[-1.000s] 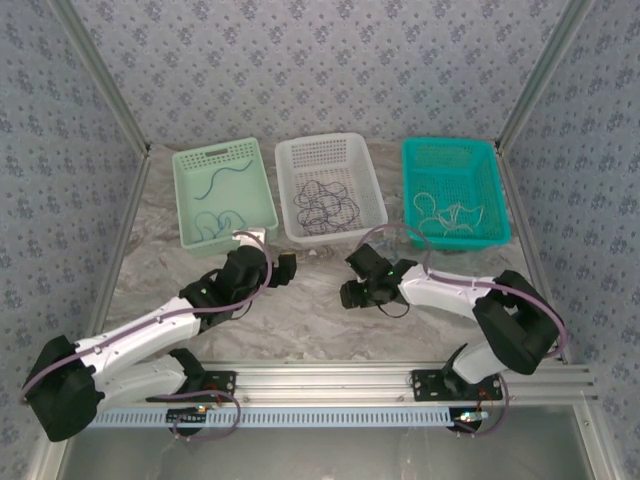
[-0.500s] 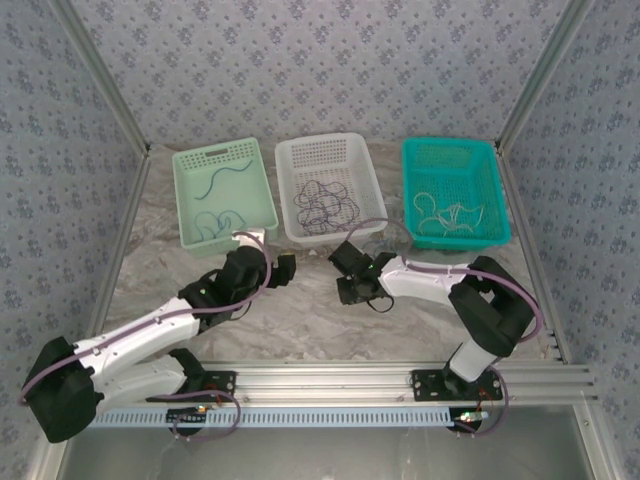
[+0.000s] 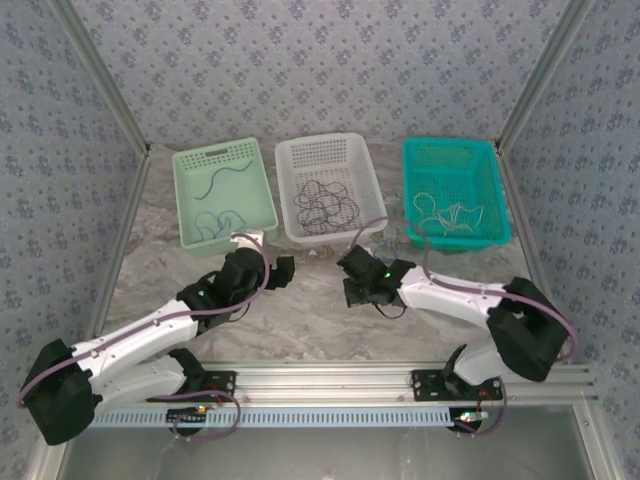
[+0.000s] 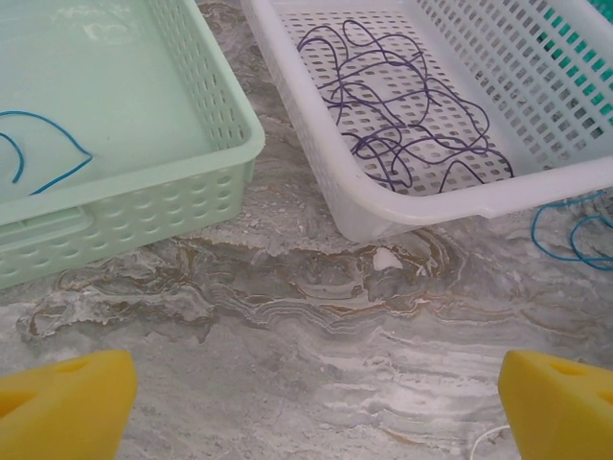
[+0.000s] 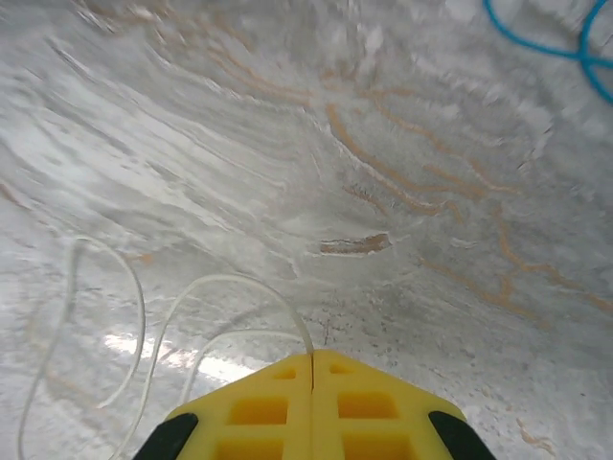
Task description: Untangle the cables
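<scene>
Hovering open with the left end effector [image 4: 316,402] by the mint basket [image 4: 144,196], pinching a pale white cable [image 5: 230,283] at the desk's [image 5: 383,144] middle with the right end effector [image 5: 312,359] shut tight: lift slowly, clear of the blue cable [image 5: 546,43].

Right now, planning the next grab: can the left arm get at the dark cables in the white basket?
Probably yes: its jaws stand open, facing the dark cables across the table; only the white basket's low near wall must be cleared.

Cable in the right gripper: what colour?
Pale white cable; clearest in the right wrist view.
</scene>
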